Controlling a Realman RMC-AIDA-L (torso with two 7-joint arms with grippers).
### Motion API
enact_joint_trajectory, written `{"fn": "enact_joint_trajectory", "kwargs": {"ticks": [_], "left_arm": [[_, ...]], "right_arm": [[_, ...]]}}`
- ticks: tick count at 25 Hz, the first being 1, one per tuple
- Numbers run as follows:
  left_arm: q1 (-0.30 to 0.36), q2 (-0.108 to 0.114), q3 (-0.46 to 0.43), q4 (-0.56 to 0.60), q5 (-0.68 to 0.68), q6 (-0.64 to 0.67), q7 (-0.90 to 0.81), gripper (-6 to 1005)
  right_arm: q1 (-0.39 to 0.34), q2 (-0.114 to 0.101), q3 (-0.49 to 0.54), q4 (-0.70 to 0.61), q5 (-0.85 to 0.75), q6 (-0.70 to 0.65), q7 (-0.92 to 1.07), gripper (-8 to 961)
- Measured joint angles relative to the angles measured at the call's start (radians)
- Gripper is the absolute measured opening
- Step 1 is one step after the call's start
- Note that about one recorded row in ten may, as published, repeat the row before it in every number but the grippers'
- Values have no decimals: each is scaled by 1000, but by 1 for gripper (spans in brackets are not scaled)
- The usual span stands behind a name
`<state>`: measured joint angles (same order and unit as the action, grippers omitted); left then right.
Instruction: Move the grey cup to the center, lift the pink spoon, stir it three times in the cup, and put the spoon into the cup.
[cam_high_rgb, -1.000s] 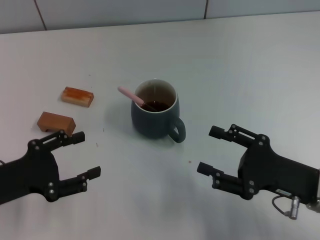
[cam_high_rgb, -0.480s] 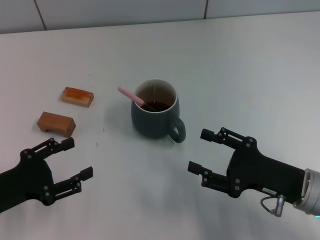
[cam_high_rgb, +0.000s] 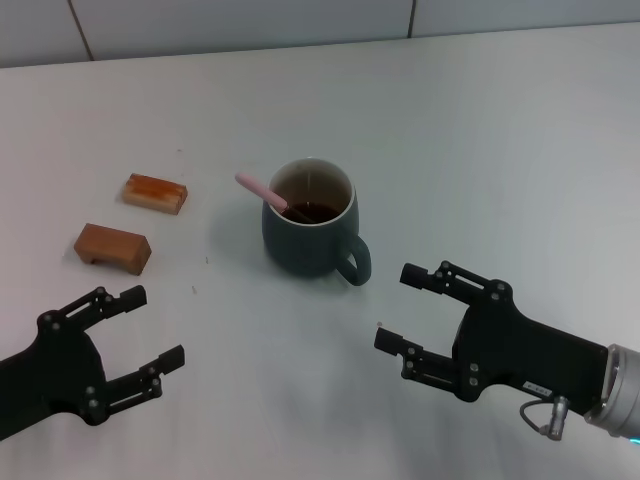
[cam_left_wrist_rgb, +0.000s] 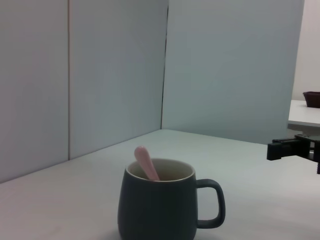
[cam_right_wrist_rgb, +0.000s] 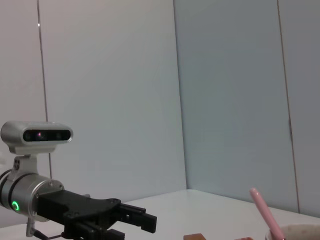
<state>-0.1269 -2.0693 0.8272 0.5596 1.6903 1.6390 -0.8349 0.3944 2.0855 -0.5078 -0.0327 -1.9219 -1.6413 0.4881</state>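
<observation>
The rounded dark blue-grey ceramic mug (cam_high_rgb: 311, 220) stands upright at the centre of my white table (cam_high_rgb: 480, 140), its loop handle turned toward five o'clock and dark brown liquid inside, while the slim pale pink spoon (cam_high_rgb: 262, 192) rests in it with its handle leaning out over the rim toward ten o'clock. My left gripper (cam_high_rgb: 132, 327) hangs at about seven o'clock from the mug with its fingers spread and nothing between them, and my right gripper (cam_high_rgb: 401, 308) sits at about five o'clock, fingers likewise apart and bare, both well clear of the mug. Two brown wooden blocks (cam_high_rgb: 113, 247) (cam_high_rgb: 155, 192) lie at about nine o'clock from the mug, apart from each other.
</observation>
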Motion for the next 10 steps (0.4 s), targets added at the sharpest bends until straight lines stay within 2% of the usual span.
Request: {"fn": "enact_joint_trajectory", "kwargs": {"ticks": [10], "left_arm": [[16, 1, 3, -1, 1, 22, 6, 799]], "right_arm": [[-14, 1, 0, 20, -1, 0, -37, 741]]}}
